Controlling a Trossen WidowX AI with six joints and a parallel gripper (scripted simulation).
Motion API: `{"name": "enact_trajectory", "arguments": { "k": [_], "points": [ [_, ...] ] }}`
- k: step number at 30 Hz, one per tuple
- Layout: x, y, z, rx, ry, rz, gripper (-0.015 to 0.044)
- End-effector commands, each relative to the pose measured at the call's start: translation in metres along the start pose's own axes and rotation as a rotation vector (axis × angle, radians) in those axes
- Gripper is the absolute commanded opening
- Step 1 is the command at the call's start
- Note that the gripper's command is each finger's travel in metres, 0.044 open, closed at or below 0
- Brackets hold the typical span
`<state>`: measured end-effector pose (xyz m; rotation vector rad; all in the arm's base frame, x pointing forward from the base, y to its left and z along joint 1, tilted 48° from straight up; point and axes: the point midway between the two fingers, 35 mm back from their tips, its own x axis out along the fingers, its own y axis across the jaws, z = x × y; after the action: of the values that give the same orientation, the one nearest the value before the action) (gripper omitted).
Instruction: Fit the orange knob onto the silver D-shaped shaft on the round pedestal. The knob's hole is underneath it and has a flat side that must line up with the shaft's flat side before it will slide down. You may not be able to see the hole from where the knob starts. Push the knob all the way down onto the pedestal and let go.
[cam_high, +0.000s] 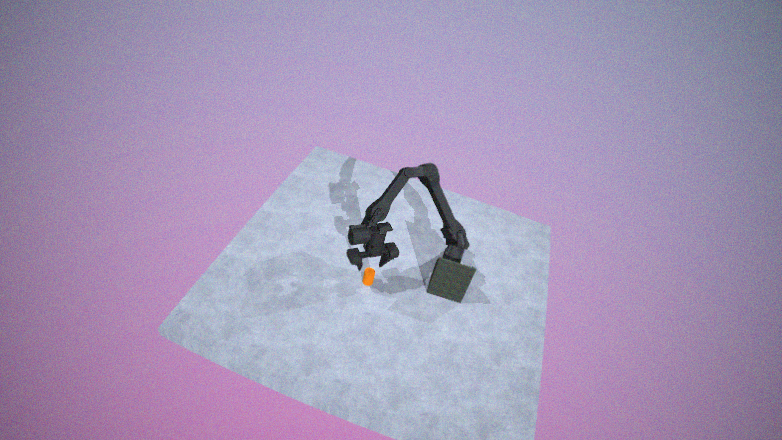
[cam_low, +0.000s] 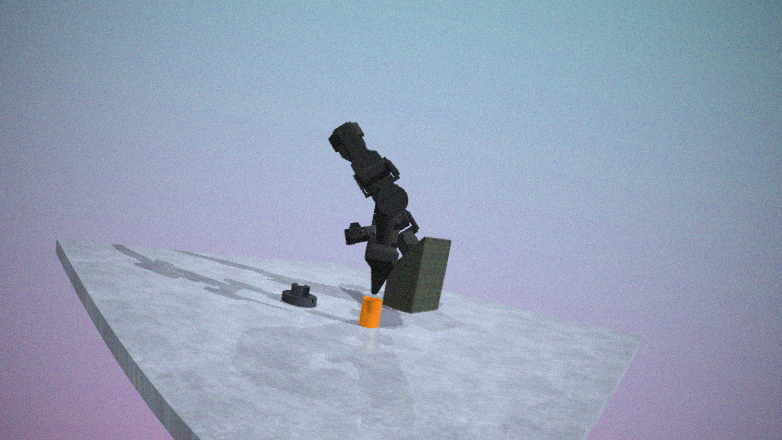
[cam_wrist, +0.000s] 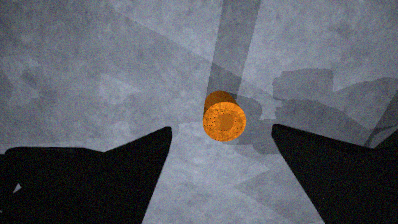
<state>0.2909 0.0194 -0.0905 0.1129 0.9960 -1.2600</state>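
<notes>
The orange knob (cam_high: 368, 276) (cam_low: 370, 313) (cam_wrist: 224, 121) stands upright on the table. The wrist view looks down on its round top, which has a darker round patch in the middle. The knob's underside is hidden. My gripper (cam_high: 370, 264) (cam_low: 375, 293) (cam_wrist: 220, 130) is open and empty, with its fingertips just above the knob, one to each side of it. The dark round pedestal (cam_low: 299, 297) stands left of the knob in the exterior view, with a short shaft (cam_low: 300, 287) that looks dark. Its flat side cannot be made out. Neither pedestal nor shaft shows in the other views.
A tall dark green block (cam_high: 451, 280) (cam_low: 418, 280) with a sloping side stands by the arm's base, right of the knob in the top and exterior views. The grey mottled table (cam_high: 306, 350) (cam_low: 492, 372) carries the arm's shadows.
</notes>
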Motion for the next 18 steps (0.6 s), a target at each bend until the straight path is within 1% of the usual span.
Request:
{"name": "enact_trajectory", "arguments": {
  "k": [1,5,8,18],
  "points": [
    [-0.014,-0.003,-0.001,0.005,0.005,-0.009,0.0440],
    [-0.012,-0.003,0.000,0.005,0.005,-0.009,0.0440],
    [0.000,-0.003,0.000,0.005,0.004,-0.010,0.0440],
    [0.014,-0.002,0.000,0.005,0.005,-0.009,0.0440]
  ]
}}
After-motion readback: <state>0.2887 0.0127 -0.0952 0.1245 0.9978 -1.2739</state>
